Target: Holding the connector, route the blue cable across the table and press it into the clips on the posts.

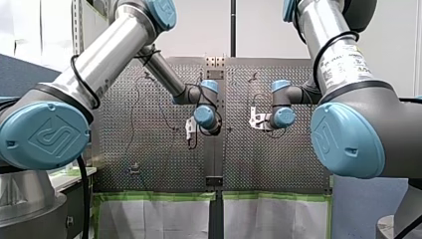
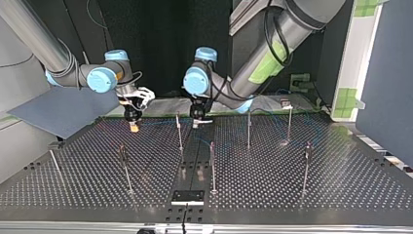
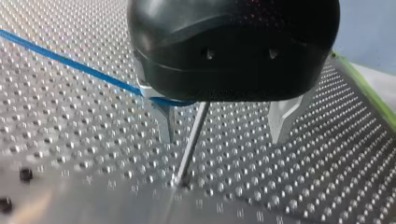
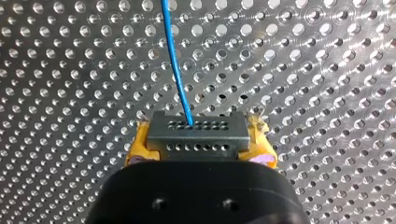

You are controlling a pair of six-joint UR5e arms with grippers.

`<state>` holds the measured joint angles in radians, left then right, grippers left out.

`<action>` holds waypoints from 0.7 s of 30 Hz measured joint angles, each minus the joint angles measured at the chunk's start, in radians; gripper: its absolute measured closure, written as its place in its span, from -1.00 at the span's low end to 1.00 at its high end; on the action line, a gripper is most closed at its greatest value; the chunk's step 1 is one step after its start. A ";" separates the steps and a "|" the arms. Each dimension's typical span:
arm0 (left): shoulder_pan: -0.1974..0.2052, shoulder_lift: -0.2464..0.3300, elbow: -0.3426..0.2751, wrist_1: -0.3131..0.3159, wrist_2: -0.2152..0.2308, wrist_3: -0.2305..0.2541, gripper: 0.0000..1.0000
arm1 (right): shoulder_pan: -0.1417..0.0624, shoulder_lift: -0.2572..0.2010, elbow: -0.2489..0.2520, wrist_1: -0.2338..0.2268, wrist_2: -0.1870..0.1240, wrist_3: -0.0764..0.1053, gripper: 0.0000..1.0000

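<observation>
Two yellow pads (image 4: 139, 148) of the right gripper (image 4: 200, 145) are clamped on a dark grey rectangular connector (image 4: 198, 125), one pad against each short side. Two rows of small holes are seen in the connector's exposed face. A thin blue cable (image 4: 175, 60) is seated in the upper row. From there it is led ahead of the gripper over the perforated metal table (image 4: 70, 70), with a slight curve. Whether the connector is in contact with the table cannot be judged.

The bare metal fingers (image 3: 167, 121) of the left gripper (image 3: 224, 126) are set apart, and nothing is clamped between them. A thin upright metal post (image 3: 189, 144) is located between the fingers, nearer to one than to the other, and its foot is set in the table. The top of the post is hidden by the black gripper body, so no clip can be made out there. The blue cable is stretched over the table to the finger nearer the post, where it is lost from sight under the gripper body.

In the top view, both grippers are positioned low over the far part of the table, near each other but apart. Further thin metal posts (image 2: 249, 129) are distributed across the table nearer the camera.
</observation>
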<state>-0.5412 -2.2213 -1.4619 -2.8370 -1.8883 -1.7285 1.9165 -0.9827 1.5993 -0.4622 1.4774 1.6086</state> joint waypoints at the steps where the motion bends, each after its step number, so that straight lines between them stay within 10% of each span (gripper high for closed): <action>1: -0.004 0.008 -0.008 -0.001 -0.001 0.000 -1.00 | -0.001 0.000 0.000 0.000 0.000 0.000 1.00; 21: -0.144 0.060 -0.074 0.093 -0.052 -0.024 -1.00 | -0.047 0.000 -0.002 0.000 -0.031 0.003 1.00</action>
<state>-0.6848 -2.1610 -1.5361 -2.7440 -1.9406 -1.7521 1.8696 -0.9830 1.5974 -0.4624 1.4461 1.6112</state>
